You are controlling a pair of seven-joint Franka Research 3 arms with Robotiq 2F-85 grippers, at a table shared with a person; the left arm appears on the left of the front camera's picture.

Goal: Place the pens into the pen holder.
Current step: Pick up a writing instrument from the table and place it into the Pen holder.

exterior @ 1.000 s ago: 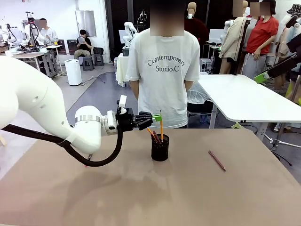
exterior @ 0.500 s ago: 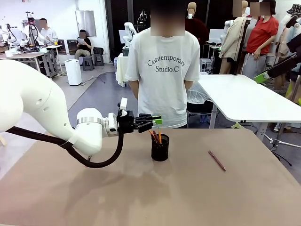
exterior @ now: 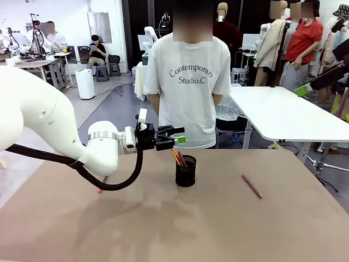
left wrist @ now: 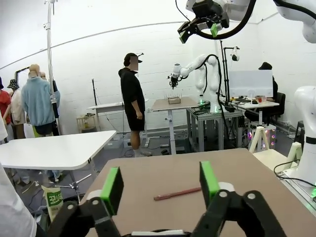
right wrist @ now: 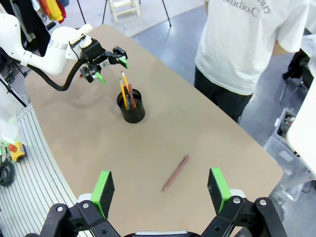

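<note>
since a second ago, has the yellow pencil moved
Yes, the yellow pencil went down. It stood high above the pen holder's rim in the left gripper; now it leans inside the holder, below the open jaws.

The black mesh pen holder (exterior: pixel 185 173) stands upright just below and slightly past the tips of the left pincer (exterior: pixel 179 135), not touching it. Inside lean a yellow-orange pencil (exterior: pixel 175 156) and a dark reddish pen (exterior: pixel 182 160), their tops tilted back towards those tips. A dark red pen (exterior: pixel 252 186) lies flat on the table on the far side of the holder from that pincer, well apart from both, while back behind the pincer, under its arm, the pink-red end of a dark pen (exterior: pixel 100 190) pokes out, the rest mostly hidden.
</note>
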